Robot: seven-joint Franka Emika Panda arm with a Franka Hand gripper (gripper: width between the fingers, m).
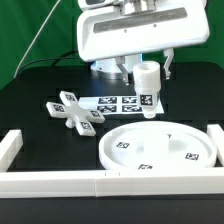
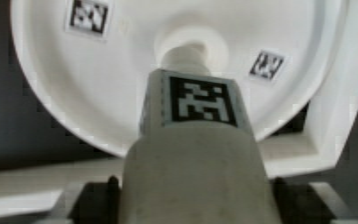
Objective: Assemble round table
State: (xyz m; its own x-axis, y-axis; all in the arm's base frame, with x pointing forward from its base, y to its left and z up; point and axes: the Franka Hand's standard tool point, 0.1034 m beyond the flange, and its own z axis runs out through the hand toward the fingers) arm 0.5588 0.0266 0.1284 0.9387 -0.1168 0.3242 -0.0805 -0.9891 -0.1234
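A short cylindrical leg, white with a black-and-white tag, is pinched upright in the pincer of a white robot arm over a black tabletop. Its lower end is seen just at the far rim of the large round disc, which is laid flat beside the white rail frame. In the wrist view, the leg is seen in front of the disc's central hub. The cross-shaped base is laid toward the exterior view's left, beside the marker board.
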